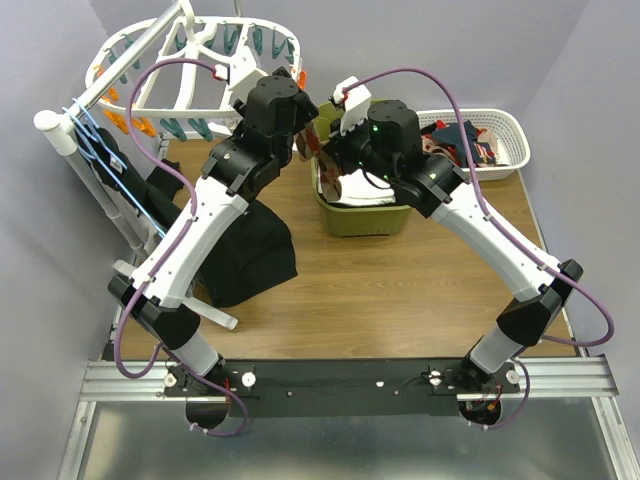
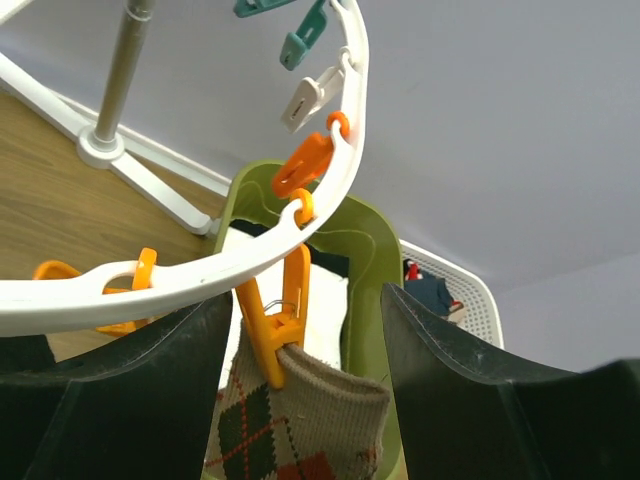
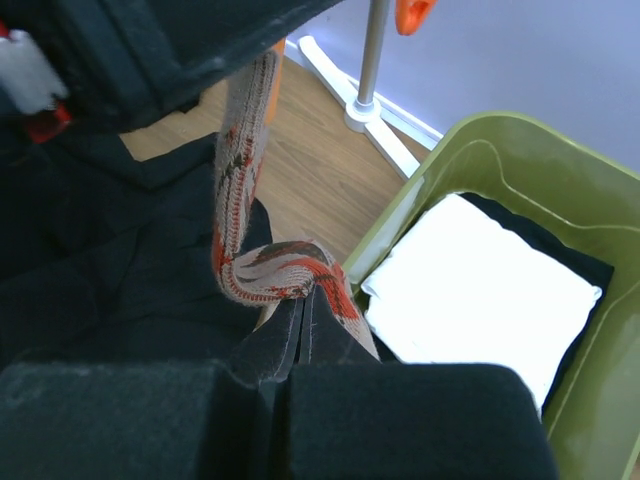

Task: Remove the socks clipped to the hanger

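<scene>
Green bin [image 1: 360,222] sits mid-desk [image 1: 400,290]. Inside it is a folded white cloth [image 3: 480,290] on top of something black (can't tell what). White mesh basket [image 1: 498,168] is just right of the bin, at its back corner, with loose socks [image 1: 470,140] piled in it, dark and red.

Hanger [image 2: 200,275] hangs left of the bin and above it, and its rim curves over the bin's left edge. An orange clip [image 2: 272,320] on that rim grips the cuff of a beige argyle sock [image 2: 300,420].

My left hand [image 2: 305,310] is spread wide, one finger on each side of clip and cuff. I see no contact with either.

My right hand [image 3: 303,335] is pinched tight on the sock partway down, just off the bin's left wall. The sock sags in a slack bend from there, then runs up, over the black garment [image 1: 245,255].
</scene>
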Tool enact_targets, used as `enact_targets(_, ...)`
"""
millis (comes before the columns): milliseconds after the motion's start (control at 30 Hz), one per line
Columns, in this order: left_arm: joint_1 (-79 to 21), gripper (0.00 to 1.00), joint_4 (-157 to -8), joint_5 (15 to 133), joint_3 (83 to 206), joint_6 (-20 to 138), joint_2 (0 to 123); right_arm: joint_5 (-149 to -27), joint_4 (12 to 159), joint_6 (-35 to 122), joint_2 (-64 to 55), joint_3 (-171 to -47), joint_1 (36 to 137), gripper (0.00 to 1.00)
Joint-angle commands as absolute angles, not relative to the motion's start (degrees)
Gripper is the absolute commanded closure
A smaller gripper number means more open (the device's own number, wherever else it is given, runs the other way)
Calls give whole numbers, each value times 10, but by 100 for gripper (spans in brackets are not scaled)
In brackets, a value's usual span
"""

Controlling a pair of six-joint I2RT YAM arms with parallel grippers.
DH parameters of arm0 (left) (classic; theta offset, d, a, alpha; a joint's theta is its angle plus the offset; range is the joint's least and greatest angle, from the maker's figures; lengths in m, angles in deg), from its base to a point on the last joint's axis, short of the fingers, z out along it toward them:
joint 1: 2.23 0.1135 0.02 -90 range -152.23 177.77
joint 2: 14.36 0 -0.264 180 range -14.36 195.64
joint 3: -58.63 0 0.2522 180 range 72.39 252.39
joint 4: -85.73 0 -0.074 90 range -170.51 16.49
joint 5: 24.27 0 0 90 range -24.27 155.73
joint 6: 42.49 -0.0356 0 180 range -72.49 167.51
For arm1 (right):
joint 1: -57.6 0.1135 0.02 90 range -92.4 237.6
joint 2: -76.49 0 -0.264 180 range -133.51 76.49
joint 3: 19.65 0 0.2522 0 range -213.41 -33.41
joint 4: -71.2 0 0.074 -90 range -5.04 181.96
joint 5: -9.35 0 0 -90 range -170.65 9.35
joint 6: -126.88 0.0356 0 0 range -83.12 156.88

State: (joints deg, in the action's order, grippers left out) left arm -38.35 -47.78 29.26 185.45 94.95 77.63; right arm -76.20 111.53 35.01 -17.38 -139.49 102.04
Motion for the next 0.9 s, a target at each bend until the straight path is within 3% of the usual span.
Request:
enact_targets(0,-386,31,-457,244,1869,938,789,-739,1104,335,-154,-1387,1029,99)
enact_targets(167,-385,34,-454,227,1881,926,805,-734,1102,329,-151,-1383,1036,99)
enact_targets(300,-385,44,-459,218,1885,915,810,-727,1102,327,-147,-1381,1039,99)
enact_targets(600,-385,81,-479,215,1882,886,803,-696,1091,325,-128,-1349,1043,99)
enact_targets(700,-385,100,-483,217,1881,884,800,-670,1090,333,-125,-1340,1044,99)
enact_targets(867,-385,100,-491,220,1879,874,793,-621,1100,339,-140,-1343,1043,99)
